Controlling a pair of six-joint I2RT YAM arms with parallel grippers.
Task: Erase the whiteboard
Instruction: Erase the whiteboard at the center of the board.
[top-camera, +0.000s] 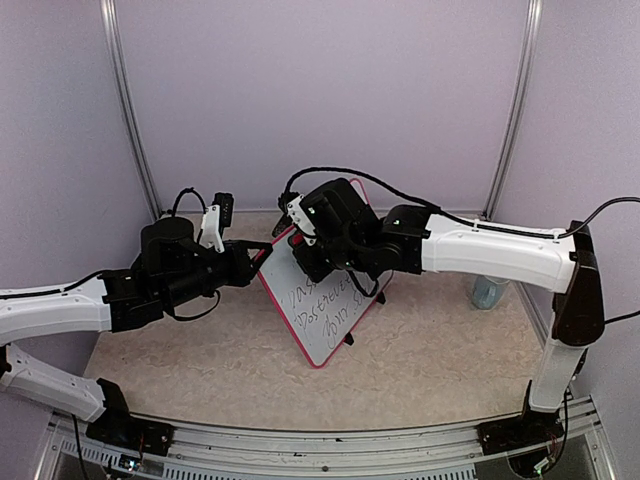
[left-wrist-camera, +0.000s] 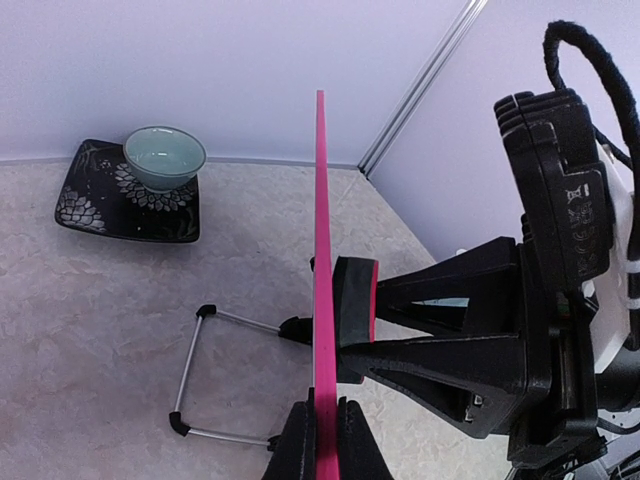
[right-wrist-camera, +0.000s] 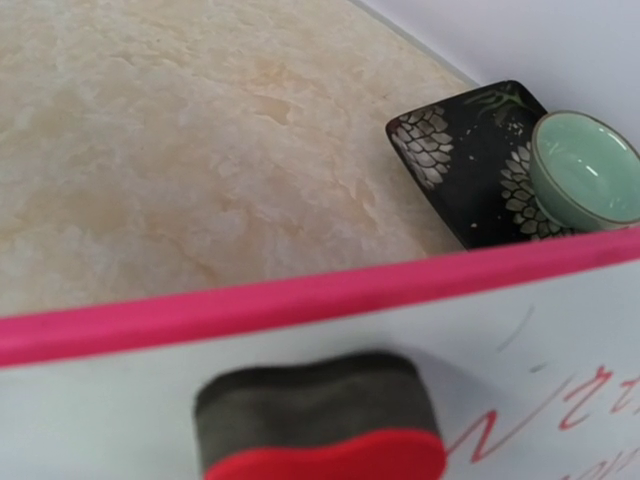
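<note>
The whiteboard (top-camera: 325, 325) has a pink frame and stands tilted on a wire stand (left-wrist-camera: 200, 370) at the table's middle, with handwriting on its face. My left gripper (top-camera: 264, 251) is shut on its left edge; in the left wrist view the board shows edge-on (left-wrist-camera: 320, 220), clamped between my fingers (left-wrist-camera: 322, 440). My right gripper (top-camera: 298, 244) is shut on a red-backed eraser with grey felt (left-wrist-camera: 355, 300) and presses it against the board's face near the top edge. In the right wrist view the eraser (right-wrist-camera: 320, 420) lies on the white surface (right-wrist-camera: 120, 400), left of red writing (right-wrist-camera: 560, 410).
A pale green bowl (left-wrist-camera: 165, 155) sits on a black patterned plate (left-wrist-camera: 100, 200) behind the board, also in the right wrist view (right-wrist-camera: 585, 170). A bluish object (top-camera: 488, 292) stands at the right wall. Purple walls enclose the marble-patterned table (top-camera: 440, 350).
</note>
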